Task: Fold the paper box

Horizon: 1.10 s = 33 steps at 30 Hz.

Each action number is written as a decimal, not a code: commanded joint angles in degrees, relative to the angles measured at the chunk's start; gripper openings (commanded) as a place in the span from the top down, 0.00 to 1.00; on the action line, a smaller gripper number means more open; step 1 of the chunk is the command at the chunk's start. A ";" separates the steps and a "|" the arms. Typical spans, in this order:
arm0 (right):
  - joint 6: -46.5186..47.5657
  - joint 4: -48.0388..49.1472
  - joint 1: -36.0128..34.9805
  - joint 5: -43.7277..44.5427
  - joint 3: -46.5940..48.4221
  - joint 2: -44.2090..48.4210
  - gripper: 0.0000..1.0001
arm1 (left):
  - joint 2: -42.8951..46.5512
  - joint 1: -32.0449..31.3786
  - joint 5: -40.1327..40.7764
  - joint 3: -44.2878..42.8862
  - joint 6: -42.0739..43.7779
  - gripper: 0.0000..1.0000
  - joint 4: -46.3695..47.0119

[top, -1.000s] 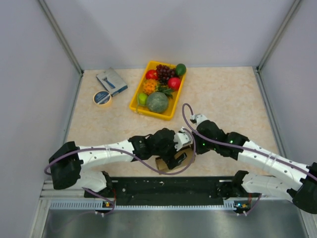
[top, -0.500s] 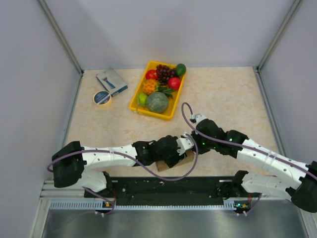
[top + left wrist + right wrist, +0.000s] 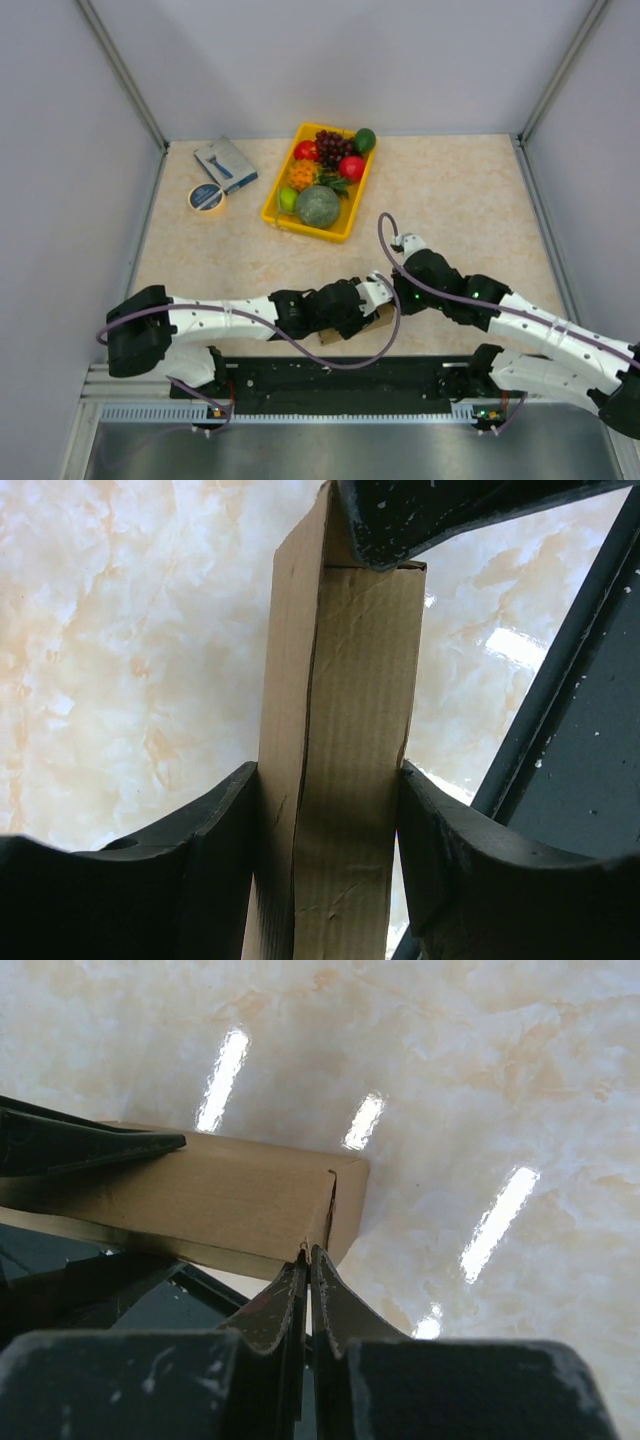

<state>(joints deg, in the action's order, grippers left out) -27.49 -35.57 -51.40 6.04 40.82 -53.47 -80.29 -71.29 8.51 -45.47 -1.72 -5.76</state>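
My left gripper [image 3: 327,815] clamps the paper box [image 3: 350,650], its walls already folded up; my right gripper [image 3: 307,1260] is closed tight, tips at the end seam, and closing that end seems left

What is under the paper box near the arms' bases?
The marble table shows beneath and around the paper box. Whether the box rests on it cannot be told: the left gripper clamps its sides, and the box itself covers that spot.

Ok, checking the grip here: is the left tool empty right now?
No, the left tool is shut on the paper box, pressing both its sides.
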 commanded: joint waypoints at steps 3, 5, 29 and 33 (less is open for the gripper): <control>1.64 7.62 -2.39 4.67 -6.36 5.92 1.00 | -0.83 -0.34 4.32 5.57 1.19 0.54 5.32; 2.88 3.86 -2.83 8.35 -4.97 6.28 1.00 | -1.53 -0.34 4.58 5.48 1.19 0.55 5.32; -21.73 -5.15 17.81 -15.87 7.87 8.04 0.60 | -4.35 -1.49 6.08 5.75 2.68 0.58 5.23; -25.24 5.05 20.37 -24.57 6.83 0.93 0.79 | -4.26 -1.84 6.34 5.83 2.16 0.58 5.32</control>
<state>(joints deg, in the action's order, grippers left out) -47.62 -40.42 -32.97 -6.83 47.00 -46.57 -81.41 -72.99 14.31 -42.26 1.41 3.05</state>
